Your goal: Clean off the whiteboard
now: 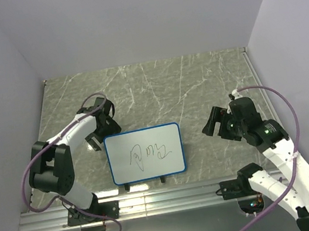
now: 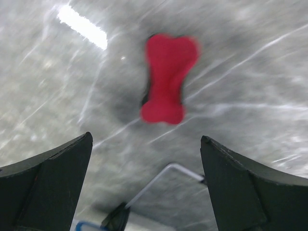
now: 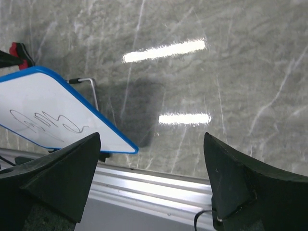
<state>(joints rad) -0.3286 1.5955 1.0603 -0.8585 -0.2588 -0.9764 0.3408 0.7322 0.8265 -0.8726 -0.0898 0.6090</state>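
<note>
Robot lab cell, plain walls (image 1: 126, 19), marble-look tabletop (image 1: 197, 84), aluminium rail (image 1: 168, 199)

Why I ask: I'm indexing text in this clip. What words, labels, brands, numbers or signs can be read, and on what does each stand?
On the whiteboard: a black scribble of handwritten loops, not readable as any word or number.
On the red eraser: blurred, no print to be made out.
Elsewhere: no label, brand, number or sign can be read in any view.
</note>
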